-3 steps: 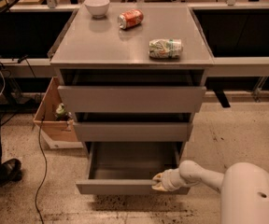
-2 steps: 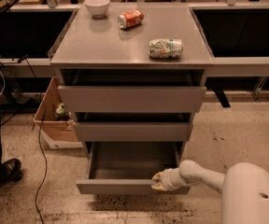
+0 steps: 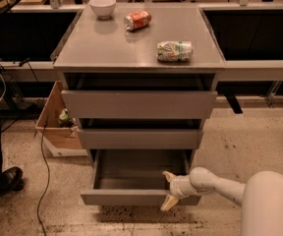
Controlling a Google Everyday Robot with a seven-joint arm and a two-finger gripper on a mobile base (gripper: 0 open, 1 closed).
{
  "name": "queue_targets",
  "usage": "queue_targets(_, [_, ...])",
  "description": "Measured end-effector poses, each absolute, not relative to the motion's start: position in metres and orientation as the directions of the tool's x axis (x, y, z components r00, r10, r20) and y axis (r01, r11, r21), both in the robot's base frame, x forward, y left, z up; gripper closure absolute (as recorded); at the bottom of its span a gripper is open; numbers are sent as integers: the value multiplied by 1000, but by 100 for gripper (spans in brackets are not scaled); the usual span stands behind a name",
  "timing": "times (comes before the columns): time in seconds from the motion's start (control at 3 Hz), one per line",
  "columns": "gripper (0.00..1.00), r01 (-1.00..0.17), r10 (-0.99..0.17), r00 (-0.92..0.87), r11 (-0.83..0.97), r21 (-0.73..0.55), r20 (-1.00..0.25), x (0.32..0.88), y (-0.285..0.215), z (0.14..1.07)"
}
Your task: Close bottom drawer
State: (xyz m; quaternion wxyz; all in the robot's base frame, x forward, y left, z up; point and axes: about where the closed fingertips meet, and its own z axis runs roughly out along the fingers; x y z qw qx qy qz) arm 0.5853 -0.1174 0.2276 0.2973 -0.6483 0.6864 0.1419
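Observation:
The bottom drawer point(image 3: 127, 197) of the grey cabinet stands pulled out, its grey box interior open to view and bare. Its short flat front faces me at the bottom of the picture. My gripper point(image 3: 169, 191) is at the right part of that front panel, with one pale finger point(image 3: 169, 176) inside the drawer behind the panel and the other point(image 3: 168, 203) in front of it. The fingers are spread apart and straddle the top edge of the front. My white arm comes in from the lower right.
The top drawer point(image 3: 139, 104) and middle drawer point(image 3: 140, 138) stick out slightly. On the cabinet top point(image 3: 112, 48) are a white bowl point(image 3: 102, 6), a red can point(image 3: 137, 19) and a crushed green can point(image 3: 174, 51). A cardboard box point(image 3: 58, 127) stands left; a cable point(image 3: 43, 161) lies on the floor.
My gripper has opened wide and risen slightly at the front panel of the bottom drawer. The drawer stands about as far out as before.

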Motion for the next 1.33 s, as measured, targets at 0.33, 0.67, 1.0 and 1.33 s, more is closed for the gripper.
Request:
queue_targets(0.33, [0,-969,-814,17,129,-210,-581,579,-125,246])
queue_targets(0.67, [18,-967,-820,11,137,-215,-572,566,-130,260])
queue_targets(1.0, [42,-966,-821,7,142,-217,-570,555,-133,268])
queue_targets(1.33, [65,-965,-821,4,146,-217,-571,547,-136,272])
